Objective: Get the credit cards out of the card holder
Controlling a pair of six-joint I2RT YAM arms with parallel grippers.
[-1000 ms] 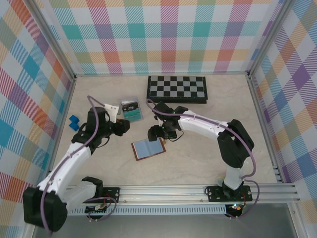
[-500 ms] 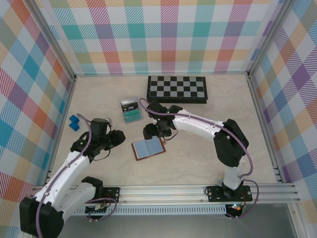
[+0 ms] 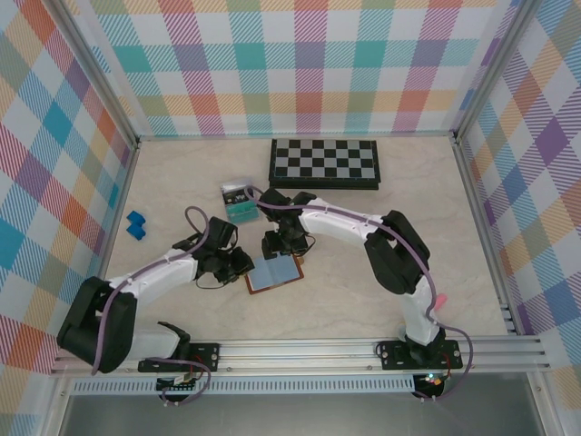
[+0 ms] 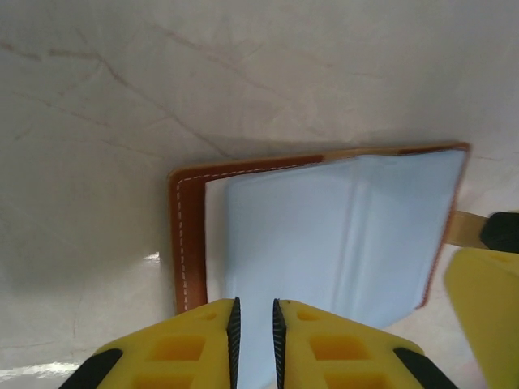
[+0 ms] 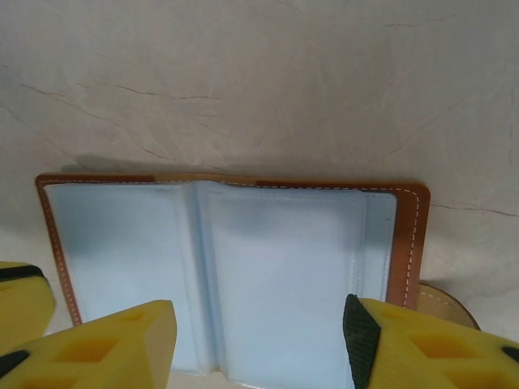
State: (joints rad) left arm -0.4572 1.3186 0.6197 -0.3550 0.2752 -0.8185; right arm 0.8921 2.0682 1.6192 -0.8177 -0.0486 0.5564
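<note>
Arms [image 3: 345,221] converge low on the open card holder [image 3: 274,272], left tool [image 4: 255,306] narrow, right tool [image 5: 258,324] wide.

The left arm [image 3: 154,271] and right arm [image 3: 340,218] wear white shells broken by black joint housings, each trailed by a looping purple cable [image 3: 188,215] and footed on a black base plate [image 3: 413,352]. The left gripper [image 4: 255,306] and right gripper [image 5: 259,312] carry chunky yellow fingers [image 5: 422,344] — moulded with recessed pockets, faced inside with thin black pads [image 4: 235,332].
</note>
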